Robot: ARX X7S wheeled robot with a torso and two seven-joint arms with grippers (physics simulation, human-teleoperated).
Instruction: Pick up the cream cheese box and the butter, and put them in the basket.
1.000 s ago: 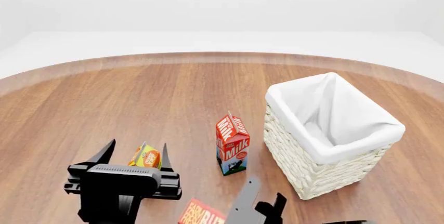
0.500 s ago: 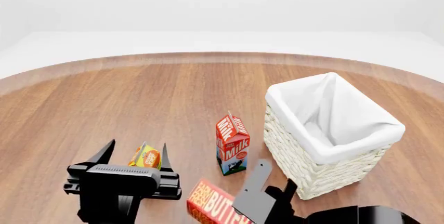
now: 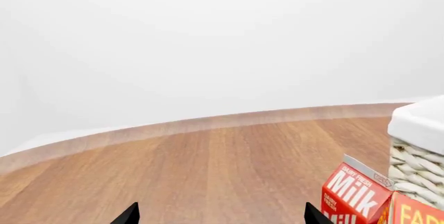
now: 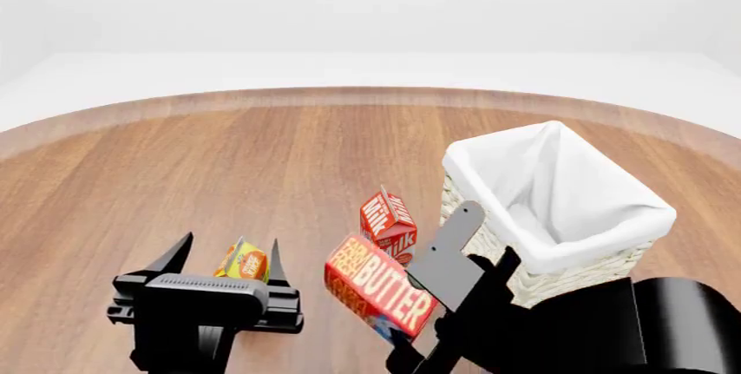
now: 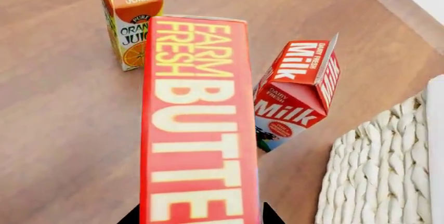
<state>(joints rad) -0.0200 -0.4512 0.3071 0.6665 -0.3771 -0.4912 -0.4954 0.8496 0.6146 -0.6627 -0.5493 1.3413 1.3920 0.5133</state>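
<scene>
Clamped in the right gripper (image 4: 419,309), the butter (image 4: 379,286) is held tilted above the counter (image 4: 208,174), just in front of the milk carton (image 4: 388,216) and beside the basket (image 4: 554,209). The left gripper (image 4: 226,261) is spread wide and empty, with the orange juice carton (image 4: 242,262) seen between its fingertips. The cream cheese box cannot be made out.

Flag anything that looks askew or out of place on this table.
Only the butter sits tilted, because the right gripper holds it aloft beside the basket. Milk carton and juice carton stand upright; nothing spilled.
</scene>
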